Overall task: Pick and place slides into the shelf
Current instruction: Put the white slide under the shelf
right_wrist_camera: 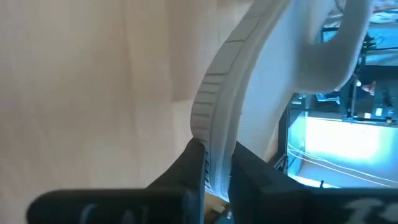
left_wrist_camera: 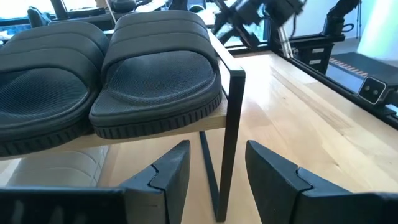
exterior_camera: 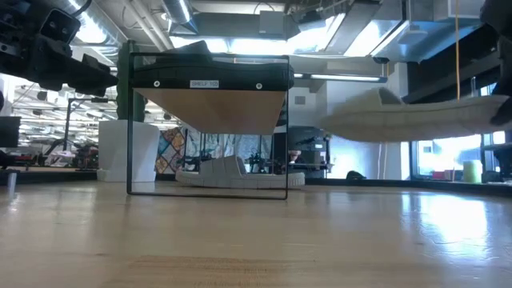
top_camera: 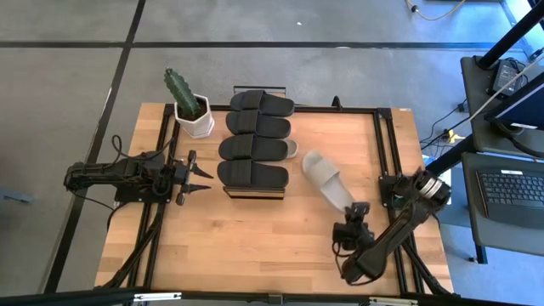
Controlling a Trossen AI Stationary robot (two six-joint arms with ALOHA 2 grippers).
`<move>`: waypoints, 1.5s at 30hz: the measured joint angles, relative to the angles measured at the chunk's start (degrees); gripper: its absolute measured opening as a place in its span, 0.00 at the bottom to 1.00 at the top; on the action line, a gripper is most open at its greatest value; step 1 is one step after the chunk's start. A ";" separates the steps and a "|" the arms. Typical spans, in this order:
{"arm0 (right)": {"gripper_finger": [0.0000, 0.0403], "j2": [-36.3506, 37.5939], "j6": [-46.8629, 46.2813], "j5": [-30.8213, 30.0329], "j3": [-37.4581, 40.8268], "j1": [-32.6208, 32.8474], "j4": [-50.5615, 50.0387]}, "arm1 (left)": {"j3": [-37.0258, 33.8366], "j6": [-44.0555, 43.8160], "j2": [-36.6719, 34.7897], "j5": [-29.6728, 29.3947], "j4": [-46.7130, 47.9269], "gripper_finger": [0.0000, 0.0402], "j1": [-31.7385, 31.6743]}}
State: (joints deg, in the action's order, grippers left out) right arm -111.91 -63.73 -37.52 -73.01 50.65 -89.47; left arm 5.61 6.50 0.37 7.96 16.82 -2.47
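My right gripper [right_wrist_camera: 214, 171] is clamped on the heel edge of a pale grey slide [top_camera: 326, 178], ribbed along its sole rim. It hangs off the table [top_camera: 255, 229], long axis slanting from my fingers toward the shelf [top_camera: 255, 194], toe leading. Beyond, four black slides [top_camera: 252, 148] lie crosswise on top. My left gripper [top_camera: 201, 176] waits beside the shelf, fingers apart.

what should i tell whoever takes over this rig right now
Right gripper: shut on the heel edge of a grey-beige slide, lifted off the table.
Left gripper: open, empty, waiting beside the shelf.
Done: four black slides on the shelf top; another grey-beige slide lies under them.
Left: place the held slide into the shelf.
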 joint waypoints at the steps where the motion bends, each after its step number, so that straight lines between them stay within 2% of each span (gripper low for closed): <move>1: 0.11 1.56 0.64 0.15 1.13 -0.01 0.17 | 0.00 0.08 -0.01 0.01 -0.01 0.37 0.01; 8: 0.11 12.08 7.69 0.41 10.88 -3.18 6.32 | 0.00 1.35 -0.01 -0.48 -0.01 0.37 -0.01; 14: 0.11 17.25 21.95 0.37 17.26 -8.68 21.89 | 0.00 3.70 0.00 -1.60 -0.02 0.37 0.02; 23: 0.11 17.30 42.43 -3.56 17.57 -16.26 29.21 | 0.00 4.60 0.01 -1.68 0.00 0.37 -0.01; 30: 0.11 17.30 55.10 0.68 17.81 -19.75 36.50 | 0.00 4.55 -0.01 -1.72 0.02 0.37 0.02; 35: 0.10 17.30 66.20 1.01 17.87 -20.95 41.48 | 0.00 4.60 -0.01 -1.82 0.02 0.37 -0.01; 45: 0.10 17.30 81.49 1.11 18.18 -28.89 45.85 | 0.00 4.57 0.01 -1.89 0.04 0.37 0.02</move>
State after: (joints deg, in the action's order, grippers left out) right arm -94.61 17.76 -36.41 -54.83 21.76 -43.62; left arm 5.61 11.07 0.38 6.07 16.86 -2.46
